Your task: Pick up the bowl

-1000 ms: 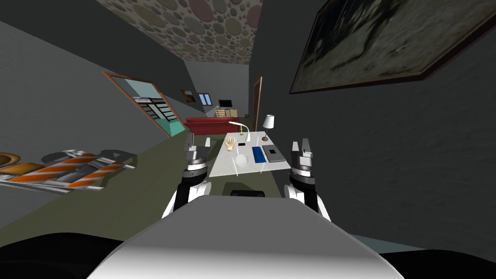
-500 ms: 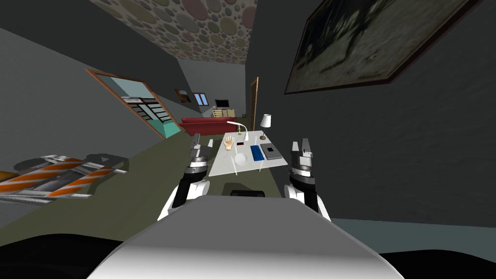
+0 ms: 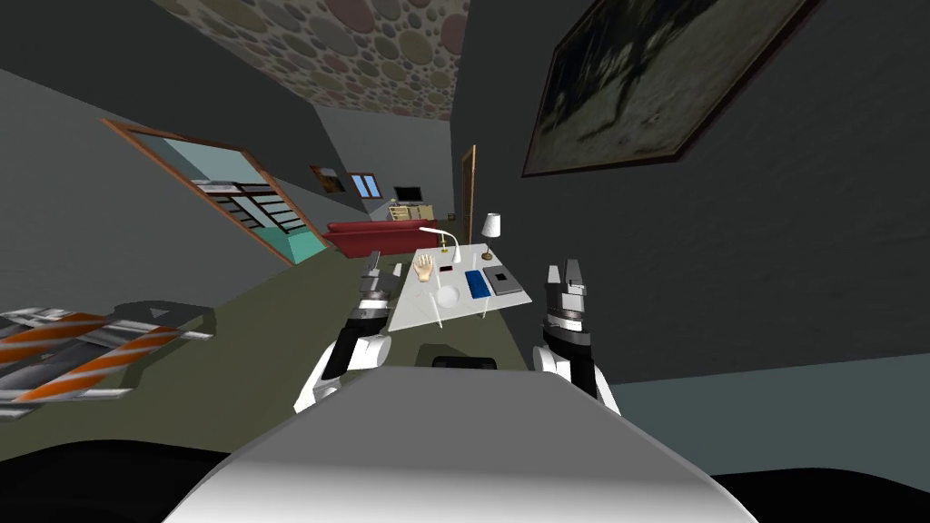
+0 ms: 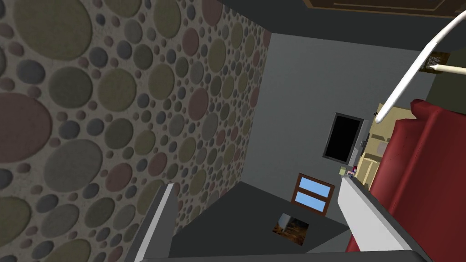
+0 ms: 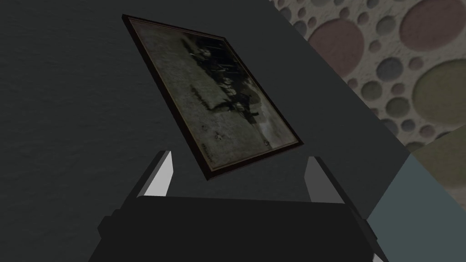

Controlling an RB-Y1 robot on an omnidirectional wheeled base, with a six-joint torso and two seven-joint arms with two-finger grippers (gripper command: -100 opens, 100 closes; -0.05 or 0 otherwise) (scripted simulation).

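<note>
A white bowl (image 3: 447,295) sits near the front edge of a small white table (image 3: 417,317), a short way ahead of me. My left gripper (image 3: 372,271) hangs just beyond the table's left edge, left of the bowl and apart from it. Its fingers (image 4: 160,221) stand open with nothing between them. My right gripper (image 3: 565,275) is held up past the table's right side, by the dark wall. The right fingers (image 5: 162,175) are open and empty too.
The table also carries a tan hand model (image 3: 424,265), a blue flat item (image 3: 477,284), a dark flat device (image 3: 505,280), a white shaded lamp (image 3: 491,225) and a bent white lamp (image 3: 445,238). A red sofa (image 3: 381,234) stands behind it. An orange-striped object (image 3: 73,350) lies at left.
The whole head view has slid left and rolled a little, which is my own move. My left forearm has risen slightly toward the table. The right arm holds its pose.
</note>
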